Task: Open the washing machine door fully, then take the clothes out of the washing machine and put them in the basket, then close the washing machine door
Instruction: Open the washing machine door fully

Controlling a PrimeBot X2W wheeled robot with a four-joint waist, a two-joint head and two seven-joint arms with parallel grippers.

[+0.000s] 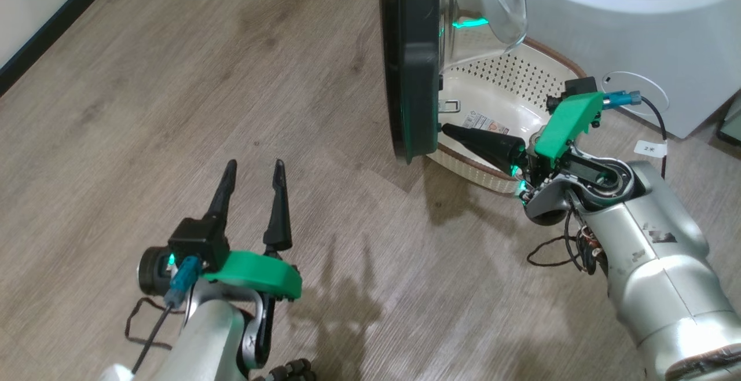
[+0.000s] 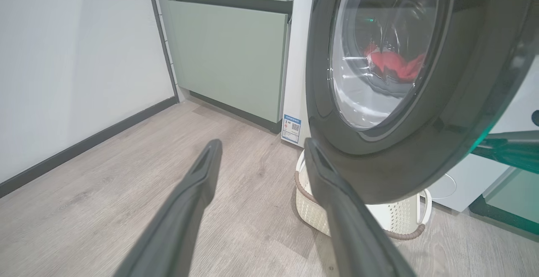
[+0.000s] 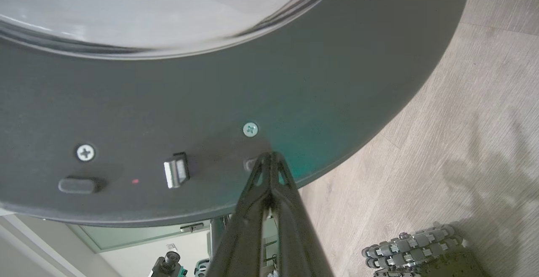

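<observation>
While the washing machine door [image 1: 411,62] stands swung out edge-on to you, your right pincer [image 1: 448,130] is clenched, tips pressed together against the door's black inner rim, just above the basket [image 1: 515,77]. That basket sits on the grey-brown plank floor [image 1: 173,109], right in front of the white washing machine [image 1: 625,33], under the door's lower edge. Your left pincer [image 1: 255,164] hangs released over bare floor, well apart from the door. On your left there's a white wall [image 2: 63,58] with dark skirting [image 2: 84,144], pale green cabinets [image 2: 227,49] stand beside the machine, and red clothing [image 2: 393,64] shows through the door glass [image 2: 362,108].
</observation>
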